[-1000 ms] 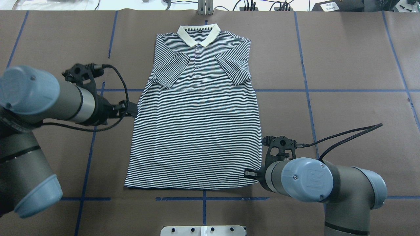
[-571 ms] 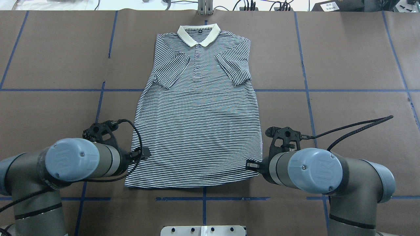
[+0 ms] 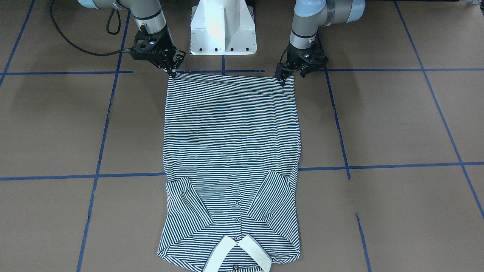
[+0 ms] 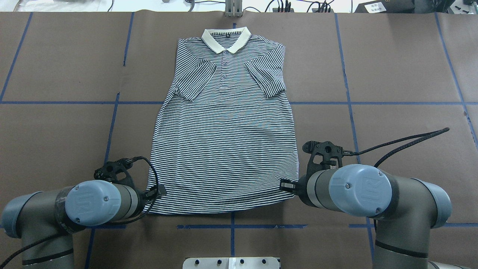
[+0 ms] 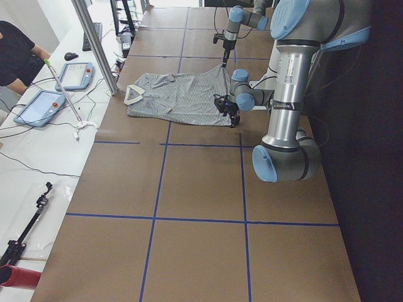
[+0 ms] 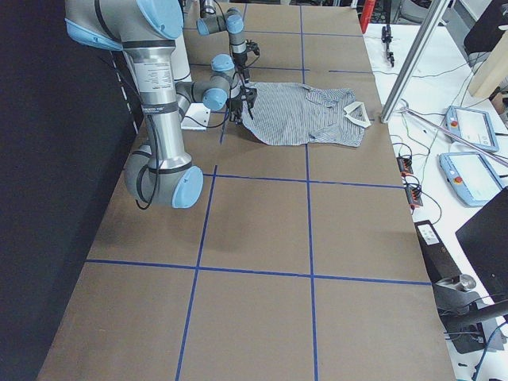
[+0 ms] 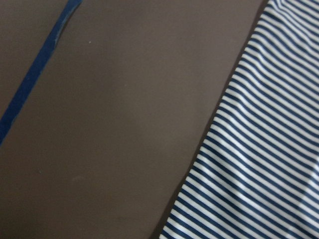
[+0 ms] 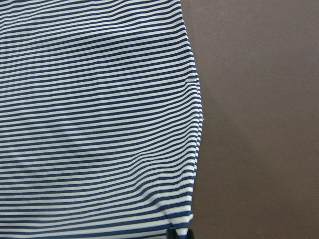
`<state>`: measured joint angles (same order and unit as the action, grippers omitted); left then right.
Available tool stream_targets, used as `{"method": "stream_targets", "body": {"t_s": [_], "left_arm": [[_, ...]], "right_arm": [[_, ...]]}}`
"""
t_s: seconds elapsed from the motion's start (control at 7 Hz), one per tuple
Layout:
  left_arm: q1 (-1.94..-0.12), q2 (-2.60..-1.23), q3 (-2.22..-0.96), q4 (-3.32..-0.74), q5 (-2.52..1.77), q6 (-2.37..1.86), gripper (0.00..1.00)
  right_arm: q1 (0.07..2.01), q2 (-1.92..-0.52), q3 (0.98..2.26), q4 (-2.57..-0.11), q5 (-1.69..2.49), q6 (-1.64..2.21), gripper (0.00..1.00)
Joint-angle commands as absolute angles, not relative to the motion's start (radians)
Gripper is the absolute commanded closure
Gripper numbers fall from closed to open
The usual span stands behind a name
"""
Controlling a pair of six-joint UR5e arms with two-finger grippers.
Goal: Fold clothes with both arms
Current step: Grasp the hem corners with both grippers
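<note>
The striped polo shirt (image 4: pixel 224 142) lies flat on the brown table, face up, with its white collar (image 4: pixel 226 39) at the far end and both sleeves folded in over the chest. It also shows in the front view (image 3: pixel 230 143). My left gripper (image 4: pixel 160 192) is low at the hem's left corner (image 3: pixel 283 80) and looks open. The left wrist view shows only the shirt's edge (image 7: pixel 259 149) and bare table. My right gripper (image 4: pixel 285 185) is shut on the hem's right corner (image 3: pixel 172 71). A black fingertip (image 8: pixel 172 233) shows at the hem.
The white pedestal base (image 3: pixel 223 34) stands just behind the hem. Blue tape lines (image 4: pixel 347 102) cross the table. A metal post (image 5: pixel 94 44) and tablets (image 5: pixel 38 107) stand on the side bench beyond the collar.
My left arm has swung from the shirt's left side edge back to the hem's left corner. My right gripper has moved slightly forward, and the hem's right corner has shifted with it.
</note>
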<state>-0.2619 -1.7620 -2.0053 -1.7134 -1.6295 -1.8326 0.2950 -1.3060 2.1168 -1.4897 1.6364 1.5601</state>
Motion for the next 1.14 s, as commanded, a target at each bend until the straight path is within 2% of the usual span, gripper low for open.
{"method": "stream_targets", "body": {"t_s": [0.0,0.14,0.29,0.43,0.71,0.86,1.0], "left_arm": [[-0.252,-1.763,-1.999,-1.713,-1.629,-1.835,0.02],[-0.242,-1.761,-1.997,-1.713,-1.629,-1.835,0.02],[-0.238,-1.763,-1.999,-1.713,-1.629,-1.836,0.08],[-0.236,-1.761,-1.999,-1.713,-1.629,-1.836,0.22],[-0.236,-1.764,-1.999,-1.713,-1.629,-1.838,0.65],[-0.236,-1.769,-2.0,-1.713,-1.631,-1.839,0.91],[-0.236,-1.772,-2.0,-1.712,-1.632,-1.839,1.0]], "right_arm": [[0.296,-1.305,2.117,-1.489,1.635,1.56,1.0],[0.296,-1.305,2.117,-1.489,1.635,1.56,1.0],[0.296,-1.305,2.117,-1.489,1.635,1.56,1.0],[0.296,-1.305,2.117,-1.489,1.635,1.56,1.0],[0.298,-1.308,2.115,-1.489,1.637,1.56,1.0],[0.298,-1.31,2.115,-1.489,1.637,1.56,1.0],[0.298,-1.31,2.115,-1.489,1.637,1.56,1.0]]}}
